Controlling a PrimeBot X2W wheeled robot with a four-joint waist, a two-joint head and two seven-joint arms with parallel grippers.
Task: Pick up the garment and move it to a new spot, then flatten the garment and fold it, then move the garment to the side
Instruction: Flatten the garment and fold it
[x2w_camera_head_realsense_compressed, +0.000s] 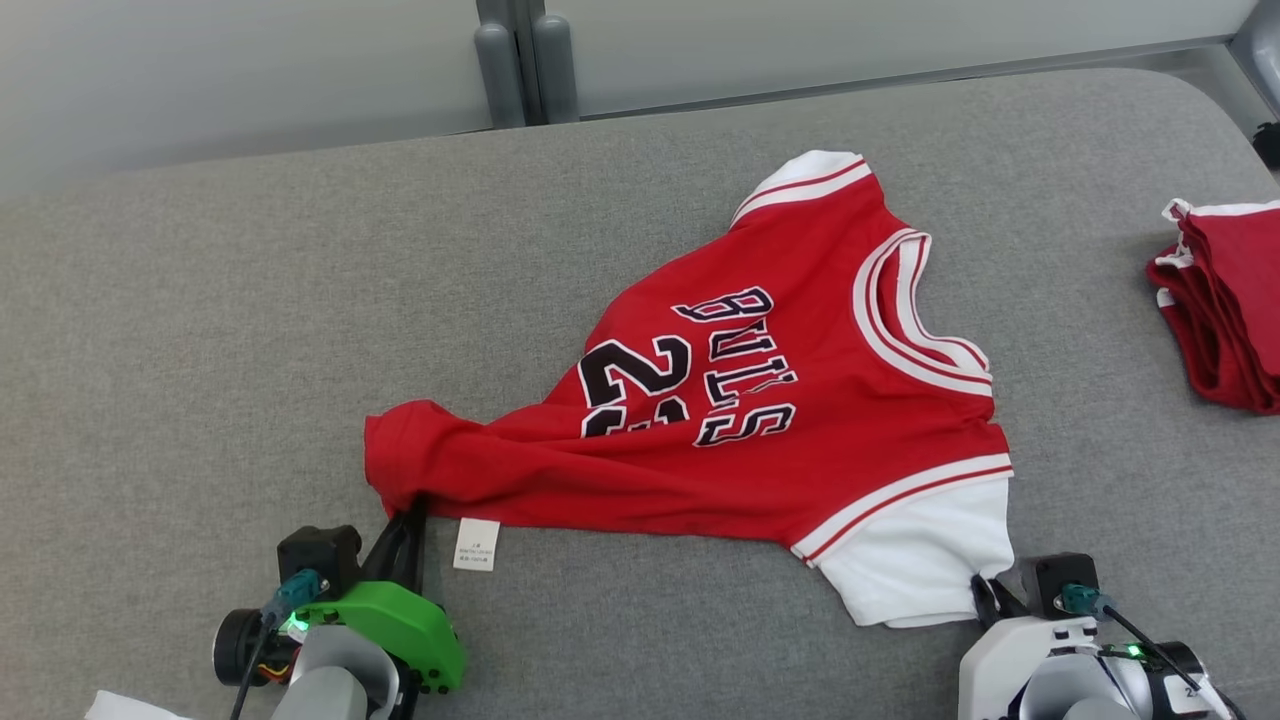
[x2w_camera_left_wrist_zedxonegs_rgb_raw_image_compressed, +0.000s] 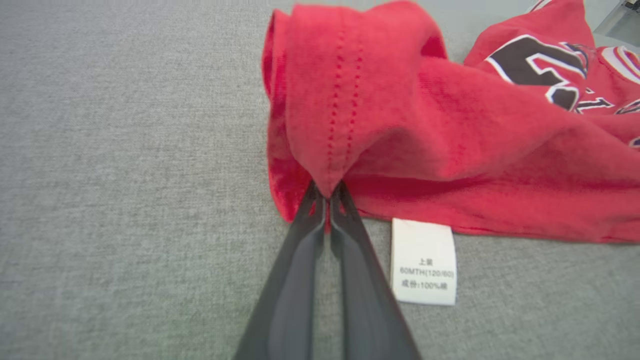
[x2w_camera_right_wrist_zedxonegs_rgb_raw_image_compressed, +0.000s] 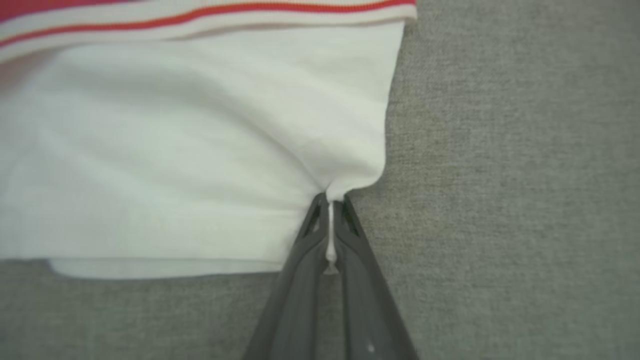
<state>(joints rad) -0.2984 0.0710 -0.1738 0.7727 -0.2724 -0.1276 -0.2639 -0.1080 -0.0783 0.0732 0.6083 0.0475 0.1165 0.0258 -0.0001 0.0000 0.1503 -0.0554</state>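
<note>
The red jersey (x2w_camera_head_realsense_compressed: 780, 440) lies rumpled on the grey cushion (x2w_camera_head_realsense_compressed: 200, 350), hem corner (x2w_camera_left_wrist_zedxonegs_rgb_raw_image_compressed: 325, 125) pinched in the closed left gripper (x2w_camera_left_wrist_zedxonegs_rgb_raw_image_compressed: 327, 195), white sleeve (x2w_camera_right_wrist_zedxonegs_rgb_raw_image_compressed: 200, 150) in the closed right gripper (x2w_camera_right_wrist_zedxonegs_rgb_raw_image_compressed: 330, 200), so lift both evenly, keeping the cloth taut between them.

The garment (x2w_camera_head_realsense_compressed: 760, 400) lies on the cushion (x2w_camera_head_realsense_compressed: 200, 350) before me. My left gripper (x2w_camera_head_realsense_compressed: 410, 512) touches its near left corner, my right gripper (x2w_camera_head_realsense_compressed: 985, 588) its near right corner. Its label (x2w_camera_head_realsense_compressed: 476, 544) lies just right of my left gripper. A folded pile (x2w_camera_head_realsense_compressed: 1225, 310) sits far right.
</note>
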